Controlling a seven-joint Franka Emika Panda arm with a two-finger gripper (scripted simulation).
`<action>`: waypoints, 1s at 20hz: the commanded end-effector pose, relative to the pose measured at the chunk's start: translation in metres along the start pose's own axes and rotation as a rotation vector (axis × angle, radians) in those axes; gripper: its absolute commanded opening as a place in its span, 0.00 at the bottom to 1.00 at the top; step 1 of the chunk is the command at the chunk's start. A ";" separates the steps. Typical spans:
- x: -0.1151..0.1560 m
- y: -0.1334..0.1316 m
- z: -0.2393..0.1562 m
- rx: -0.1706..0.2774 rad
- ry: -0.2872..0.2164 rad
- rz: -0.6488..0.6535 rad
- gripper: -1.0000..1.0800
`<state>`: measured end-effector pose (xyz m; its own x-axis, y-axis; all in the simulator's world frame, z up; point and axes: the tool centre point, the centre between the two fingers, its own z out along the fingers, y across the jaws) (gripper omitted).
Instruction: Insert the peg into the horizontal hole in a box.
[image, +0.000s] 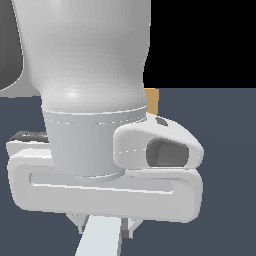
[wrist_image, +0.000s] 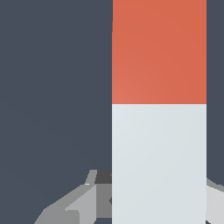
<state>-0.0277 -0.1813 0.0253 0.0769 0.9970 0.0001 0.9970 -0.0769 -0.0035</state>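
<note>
The peg fills much of the wrist view, its orange-red end (wrist_image: 159, 52) leading away from its pale grey-white part (wrist_image: 159, 162). My gripper (wrist_image: 159, 199) is shut on the white part, with one grey finger (wrist_image: 74, 205) on each side of it. In the exterior view the hand (image: 105, 185) blocks most of the scene. Below it, the white peg (image: 100, 239) sticks out between the fingertips of the gripper (image: 102, 229). Behind the arm only a tan sliver of the box (image: 153, 101) shows. The hole is hidden.
The dark blue-grey floor (image: 225, 115) lies around the hand. The arm's large white link (image: 85, 50) covers the upper part of the exterior view's left.
</note>
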 end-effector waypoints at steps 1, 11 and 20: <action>0.017 0.004 -0.007 -0.004 0.000 -0.008 0.00; 0.137 0.024 -0.049 -0.004 -0.001 -0.055 0.00; 0.230 0.038 -0.082 -0.004 -0.001 -0.092 0.00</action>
<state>0.0250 0.0344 0.1015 -0.0132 0.9999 -0.0002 0.9999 0.0132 -0.0021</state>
